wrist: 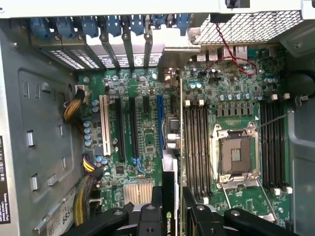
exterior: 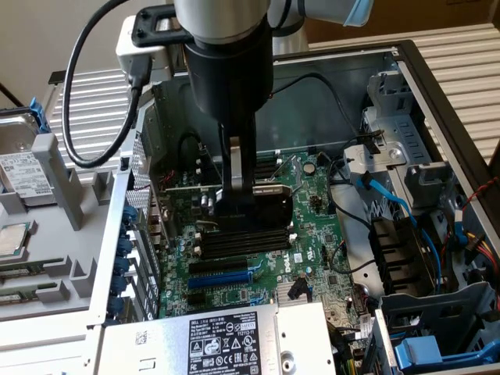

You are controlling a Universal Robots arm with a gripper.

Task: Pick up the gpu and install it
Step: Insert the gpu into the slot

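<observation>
My gripper (exterior: 234, 205) reaches down into the open computer case and is shut on the gpu (exterior: 273, 206), gripping its upper edge. The card hangs upright above the green motherboard (exterior: 312, 234), with its black shroud facing the exterior camera. In the wrist view the gpu (wrist: 170, 162) shows edge-on between my two black fingers (wrist: 151, 216), and its silver bracket end points toward the rear slot openings (wrist: 142, 54). It hovers just beside the long blue slot (wrist: 160, 123). I cannot tell whether its bottom edge touches the board.
Black memory slots (wrist: 197, 147) and the open CPU socket (wrist: 236, 155) lie on one side of the card. Black and white expansion slots (wrist: 119, 128) lie on the other. A power supply (exterior: 226, 340), the drive cage with blue cables (exterior: 422, 234) and a loose hard drive (exterior: 27, 176) surround the board.
</observation>
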